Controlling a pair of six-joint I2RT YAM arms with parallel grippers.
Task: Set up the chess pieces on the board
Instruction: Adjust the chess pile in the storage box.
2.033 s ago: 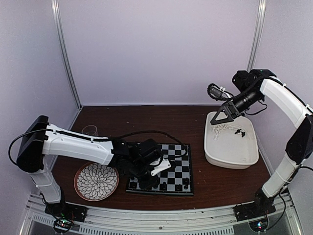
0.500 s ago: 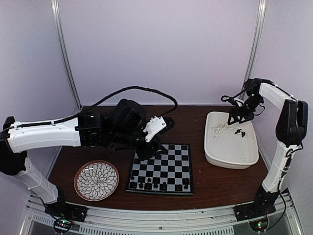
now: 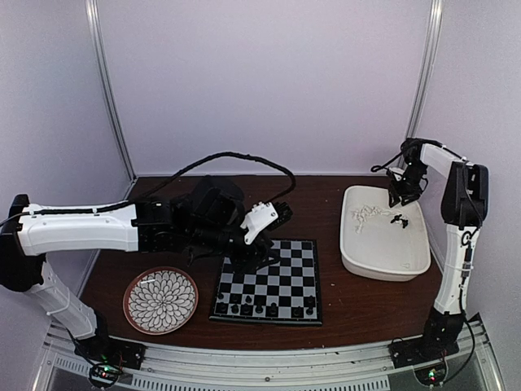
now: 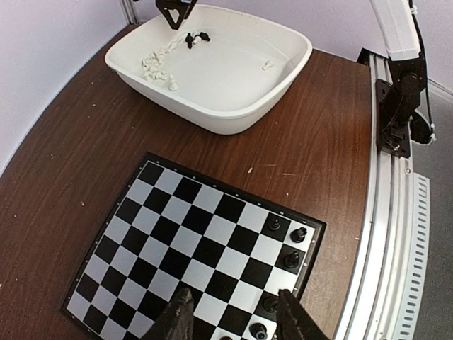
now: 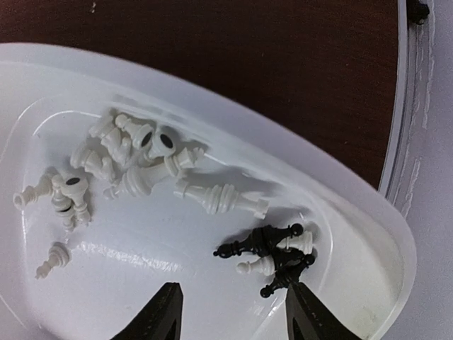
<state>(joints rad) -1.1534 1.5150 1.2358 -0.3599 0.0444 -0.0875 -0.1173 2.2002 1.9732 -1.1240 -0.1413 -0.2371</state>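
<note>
Right wrist shows black chess pieces (image 5: 269, 255) tangled in tub (image 5: 212, 283); right pincer (image 5: 233, 315) spread; left pincer (image 4: 233, 322) spread over board (image 4: 177, 227).

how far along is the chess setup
Early days. Done: a few black pieces stand along one edge of the board. In hand: nothing. The left gripper hangs open and empty over the board, and the right gripper is open just above the tub. Left: the white pieces and some black ones lie loose in the tub, waiting to be moved.
</note>
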